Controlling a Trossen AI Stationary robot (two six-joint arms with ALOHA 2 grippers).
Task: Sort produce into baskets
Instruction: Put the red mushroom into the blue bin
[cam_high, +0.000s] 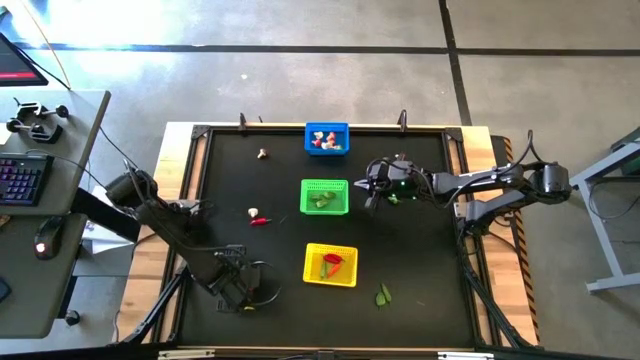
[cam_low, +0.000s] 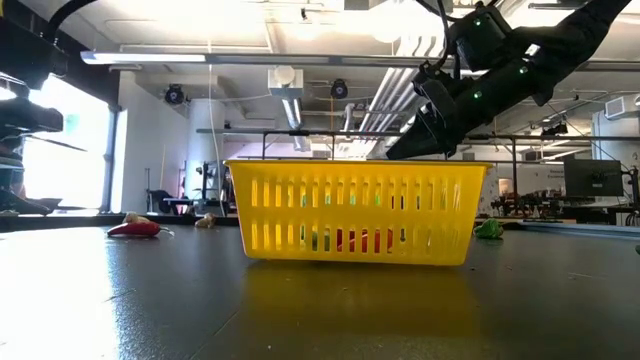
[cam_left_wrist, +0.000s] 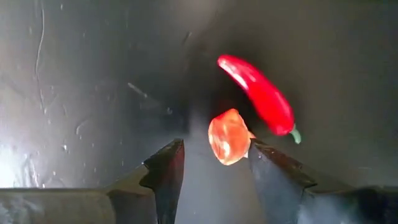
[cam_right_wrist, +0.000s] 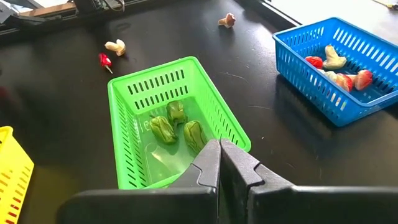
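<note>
Quick status from my end. The left gripper (cam_left_wrist: 214, 165) is down at the near-left part of the table (cam_high: 420, 270), fingers apart, looking straight down at a red chilli (cam_left_wrist: 258, 93) with a small orange-red bit (cam_left_wrist: 229, 137) lying right beside it. That bit sits between the open fingers, closer to one of them, so I'd say I'm lined up for a grab there, but nothing is clamped yet. I can't tell what the orange-red piece is meant to be.

The right gripper (cam_right_wrist: 219, 163) hangs just right of the green basket (cam_high: 324, 196), fingers pressed together with nothing visible between them. From its wrist camera I see three green leafy bits (cam_right_wrist: 175, 126) in that basket, so greens clearly go there. A green bit (cam_high: 392, 198) also lies on the table right under that arm.

The blue basket (cam_high: 327, 138) at the far edge holds the white-and-red mushroom pieces (cam_right_wrist: 339, 68), and the yellow basket (cam_high: 330, 264) at the near side has a red chilli plus something green in it, so reds belong in yellow, I guess.

Still loose: another chilli (cam_high: 259, 221) left of the green basket, a pale mushroom bit (cam_high: 263, 154) toward the far left, and a leafy piece (cam_high: 384, 295) near-right of the yellow basket. So I'd call this roughly halfway.
</note>
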